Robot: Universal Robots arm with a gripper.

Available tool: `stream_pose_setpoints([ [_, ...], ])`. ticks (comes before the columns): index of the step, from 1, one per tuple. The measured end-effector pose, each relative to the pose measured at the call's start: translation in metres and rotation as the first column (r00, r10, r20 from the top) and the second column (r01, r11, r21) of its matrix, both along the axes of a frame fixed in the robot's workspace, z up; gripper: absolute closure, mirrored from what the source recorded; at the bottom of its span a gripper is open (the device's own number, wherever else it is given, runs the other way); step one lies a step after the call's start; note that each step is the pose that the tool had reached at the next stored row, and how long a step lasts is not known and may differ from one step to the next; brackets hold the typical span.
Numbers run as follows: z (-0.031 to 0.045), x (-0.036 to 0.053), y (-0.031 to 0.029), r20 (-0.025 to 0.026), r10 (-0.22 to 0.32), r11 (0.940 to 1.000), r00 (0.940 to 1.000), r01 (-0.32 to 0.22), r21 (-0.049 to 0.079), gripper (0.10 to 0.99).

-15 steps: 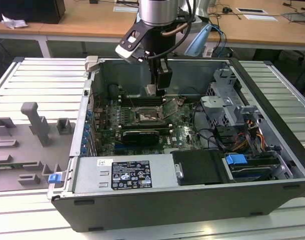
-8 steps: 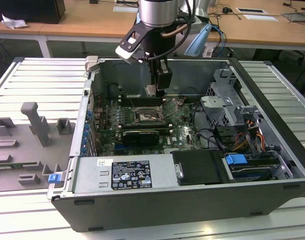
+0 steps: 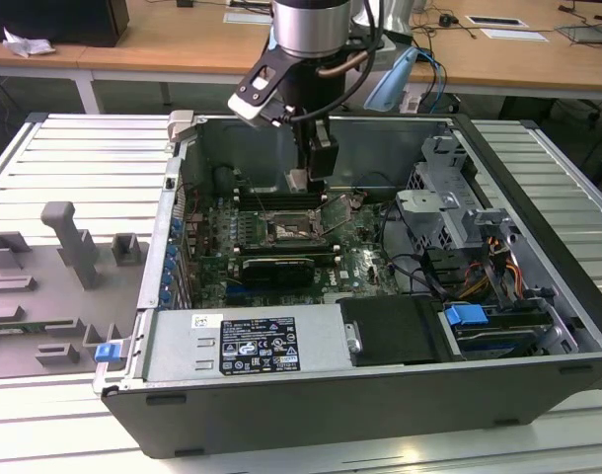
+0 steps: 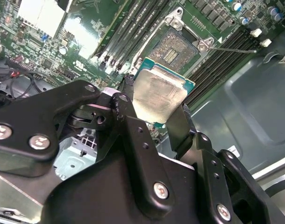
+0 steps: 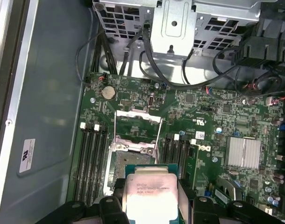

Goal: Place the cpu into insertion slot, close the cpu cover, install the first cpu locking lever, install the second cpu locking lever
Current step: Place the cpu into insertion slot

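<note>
Second wrist view: black tool pinches the small, flat, pale silver square cpu.
It hangs near, not in, the dark-centred, silver-rimmed square insertion slot.

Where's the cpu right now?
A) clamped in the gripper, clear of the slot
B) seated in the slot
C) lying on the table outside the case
A: the gripper pinches the cpu by its edges, and the slot beyond it lies bare.
</note>
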State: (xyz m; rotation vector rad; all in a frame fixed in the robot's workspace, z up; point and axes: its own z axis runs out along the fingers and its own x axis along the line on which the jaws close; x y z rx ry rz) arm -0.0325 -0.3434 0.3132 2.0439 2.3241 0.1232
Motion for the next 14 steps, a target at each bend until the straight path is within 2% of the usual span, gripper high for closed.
stream_pose_setpoints([
  [5, -0.0067, -0.0001, 0.0002, -0.0002, -0.082, 0.9967, 0.9967, 0.082, 0.0, 0.561],
  [14, -0.0113, -0.0001, 0.0002, -0.0002, -0.085, 0.9964, 0.9964, 0.085, 0.0, 0.561],
])
